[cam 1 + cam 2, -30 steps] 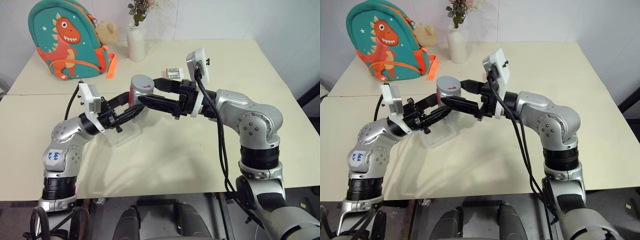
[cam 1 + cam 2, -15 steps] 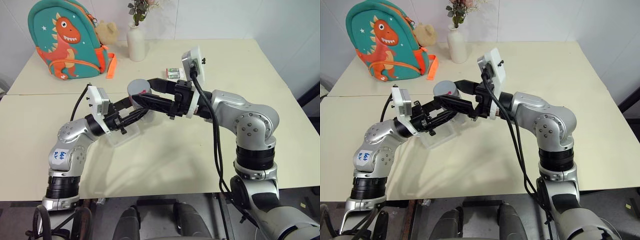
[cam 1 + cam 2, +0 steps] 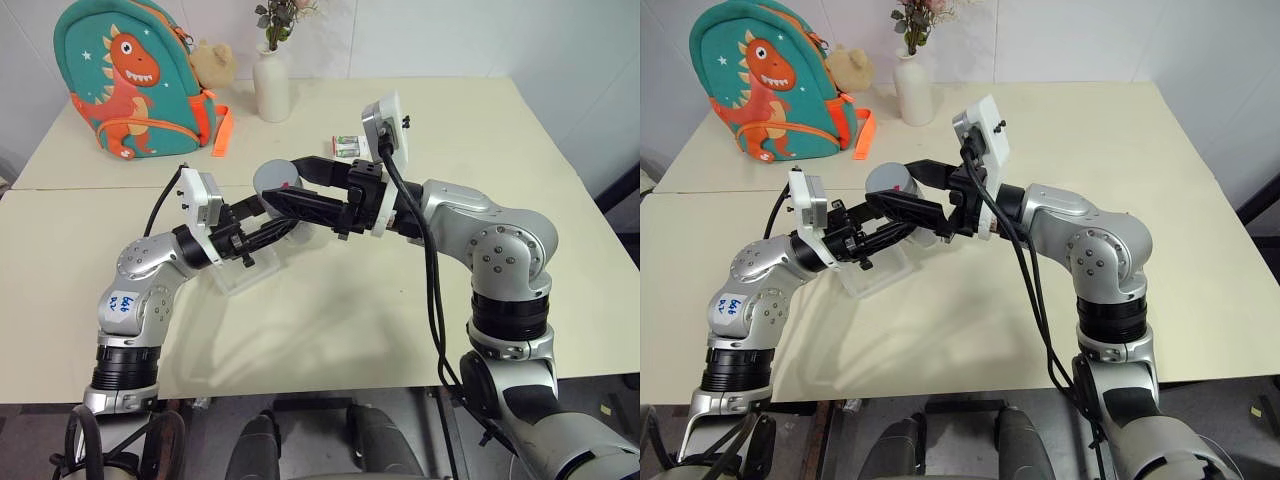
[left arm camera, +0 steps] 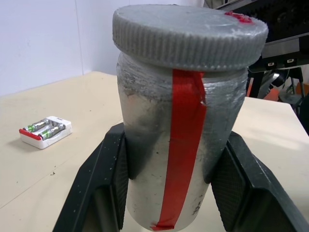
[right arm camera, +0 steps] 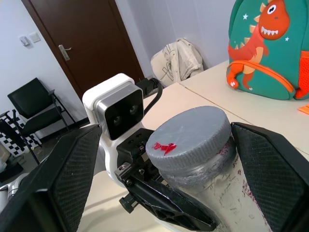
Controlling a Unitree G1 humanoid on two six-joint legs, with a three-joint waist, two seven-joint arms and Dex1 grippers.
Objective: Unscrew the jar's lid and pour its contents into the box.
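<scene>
Gripping one jar [image 4: 178,145], left pincer [image 3: 262,232], right pincer [image 5: 159,159] open astride one lid [image 5: 190,137], one box [image 3: 245,270]

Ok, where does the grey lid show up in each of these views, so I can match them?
Left eye view: the lid, centre-left, between both arms.
Right eye view, left of centre.
Left wrist view, on top of the jar.
Right wrist view, low centre.
Shared landmark: the dinosaur backpack, also at.

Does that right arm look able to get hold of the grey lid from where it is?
Probably yes. The right gripper stands open with a finger on each side of the lid, nothing between, while the left gripper holds the jar beneath.
</scene>
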